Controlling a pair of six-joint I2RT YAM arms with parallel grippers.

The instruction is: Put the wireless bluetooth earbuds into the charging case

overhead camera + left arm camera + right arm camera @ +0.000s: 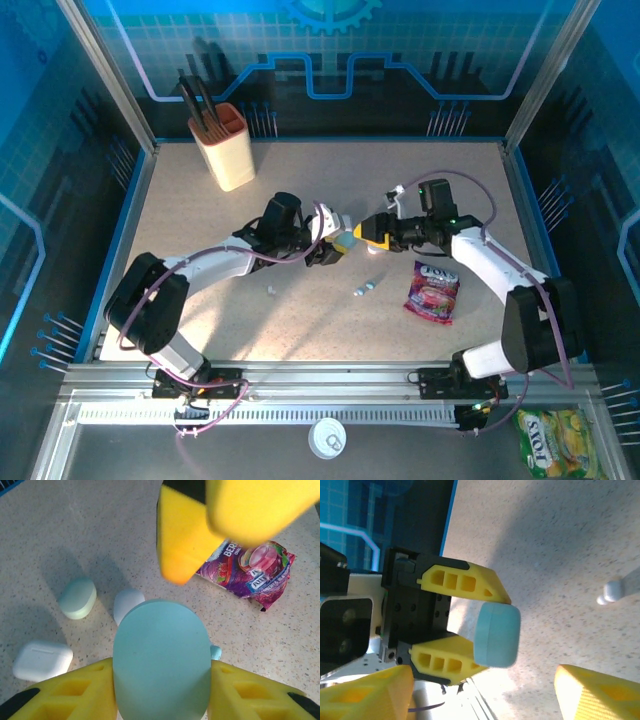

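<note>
- Left gripper — clamped on the pale-blue case, which it held off the table with the lid shut, probably so the other arm could prise it open.
- Right gripper — jaws apart and empty, just beside the case's free end.
- Blue earbud and white earbud — loose on the table, neither in a case.
- Candy packet — lay apart, untouched.

showed white shells on black joints, black bases low in frame, trailed purple cables, carried yellow fingers with hollow cells.
</note>
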